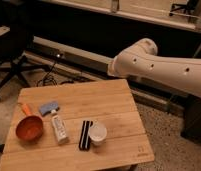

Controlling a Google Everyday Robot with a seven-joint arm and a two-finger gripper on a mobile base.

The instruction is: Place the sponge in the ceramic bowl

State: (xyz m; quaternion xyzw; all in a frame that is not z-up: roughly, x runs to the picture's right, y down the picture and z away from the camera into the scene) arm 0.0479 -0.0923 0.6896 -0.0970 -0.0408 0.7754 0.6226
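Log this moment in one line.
sponge on table, beside bowl, not in it | arm raised beyond table | hand out of view, shut

One camera view was on record; it was fixed, not mounted on the arm. It stood high on the near side of the worktop [104,100] and looked obliquely down and across it toward the dark far wall. The range was moderate: nearly the whole worktop fell within the frame, filling the lower left and centre, with its near edge running close to the bottom border. Speckled floor [166,127] showed to the right, and a chair [16,65] at the left edge. The arm [159,65] entered from the right border and crossed above the far right corner of the worktop. The claw lay hidden behind the end of the arm.
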